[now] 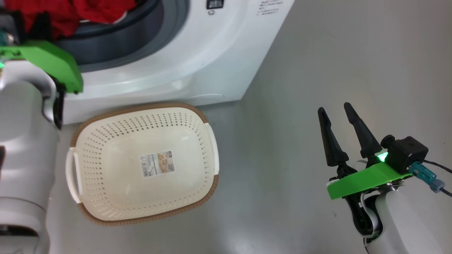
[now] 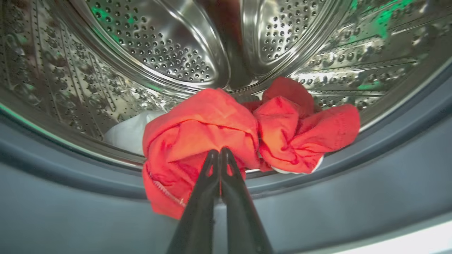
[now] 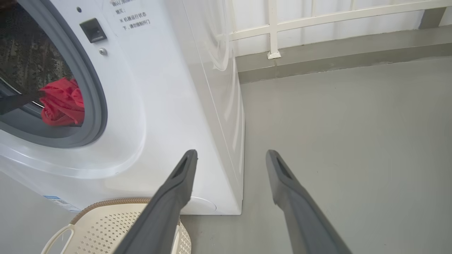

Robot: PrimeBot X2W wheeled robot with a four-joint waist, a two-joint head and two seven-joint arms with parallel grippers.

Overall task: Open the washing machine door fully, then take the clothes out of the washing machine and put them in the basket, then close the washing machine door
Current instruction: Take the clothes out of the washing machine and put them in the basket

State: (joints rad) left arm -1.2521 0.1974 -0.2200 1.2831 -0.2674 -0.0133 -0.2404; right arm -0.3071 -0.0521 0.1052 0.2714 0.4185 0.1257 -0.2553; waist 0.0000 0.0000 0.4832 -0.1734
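The white washing machine stands with its grey-ringed mouth uncovered; its door is out of view. Red clothes lie bunched at the drum's front lip, spilling over the grey rubber ring. My left gripper is shut, its tips pinched into the red fabric. The same clothes show in the right wrist view, and at the top left of the head view. The cream basket sits on the floor just below the drum mouth, with nothing in it but a paper sticker. My right gripper hangs open and holds nothing, off to the right above the floor.
Bare grey floor stretches to the right of the machine. A white railing and a low ledge run along the back wall. My pale left forearm stands close beside the basket's left handle.
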